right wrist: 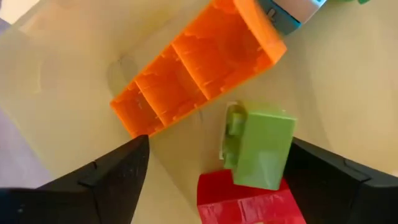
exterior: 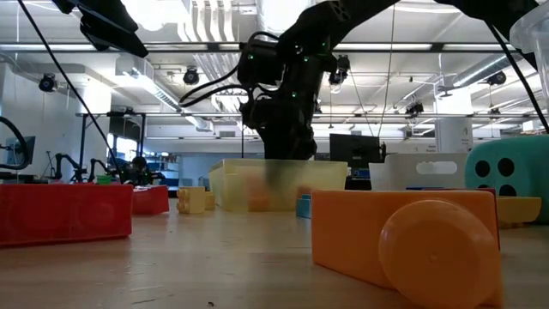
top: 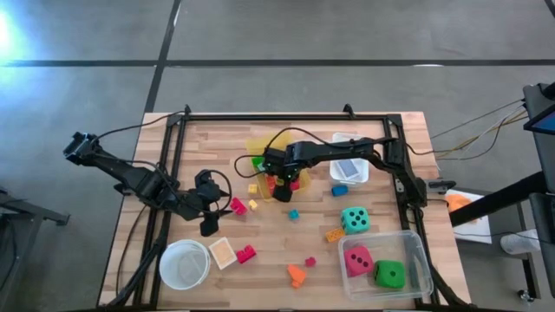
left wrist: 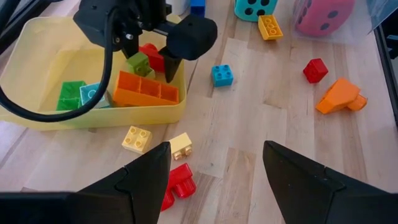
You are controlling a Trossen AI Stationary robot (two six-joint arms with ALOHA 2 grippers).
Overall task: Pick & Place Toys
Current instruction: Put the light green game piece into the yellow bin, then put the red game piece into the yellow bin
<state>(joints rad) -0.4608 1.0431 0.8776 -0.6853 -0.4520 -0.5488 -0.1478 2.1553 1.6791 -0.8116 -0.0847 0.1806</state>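
Right gripper (top: 282, 184) hung spread over the yellow bin (left wrist: 37, 115) at my high view's centre, green block (right wrist: 260, 148) just beneath; lifting carelessly risked snagging it out.

A robotics lab: open ceiling with strip lights (exterior: 214, 21), monitors (exterior: 356, 148) and other robot arms (exterior: 69, 163) behind

Wood table (top: 381, 130) w/ blocks (top: 245, 253), bins (top: 414, 251).

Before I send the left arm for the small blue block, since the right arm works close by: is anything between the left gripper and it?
Yes: a red brick and a small yellow block lie between the left gripper and the blue block. The right gripper hangs over the yellow bin, beside that line.
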